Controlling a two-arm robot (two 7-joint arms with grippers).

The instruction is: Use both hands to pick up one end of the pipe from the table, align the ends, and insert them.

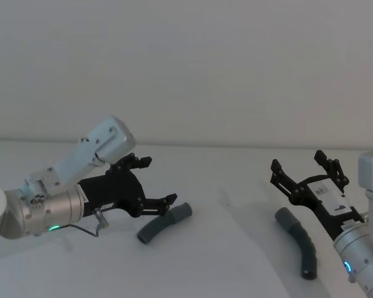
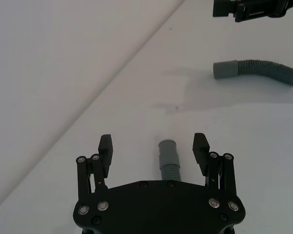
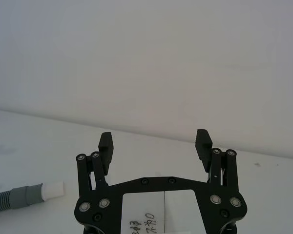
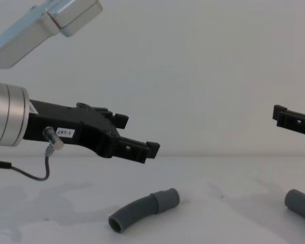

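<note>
The left pincer [image 1: 156, 180], jaws spread wide and gripping nothing, hovers above the left pipe piece [image 1: 165, 222], whose grey cuff [image 2: 169, 155] sits framed between the open fingers in the left wrist view. The chest view puts it clear of the hose. Across the white surface [image 1: 224, 261], the right pincer [image 1: 298, 162] is likewise open and empty, raised just beside the right pipe piece [image 1: 300, 239]. Both pieces lie flat on the surface, well apart. This looks like the approach before the first grasp. Each pincer would next need to drop and close on the ribbed body just behind the cuff, leaving the ends free to meet. The pieces are short, curved, dark-grey ribbed hoses with smooth lighter cuffs.
</note>
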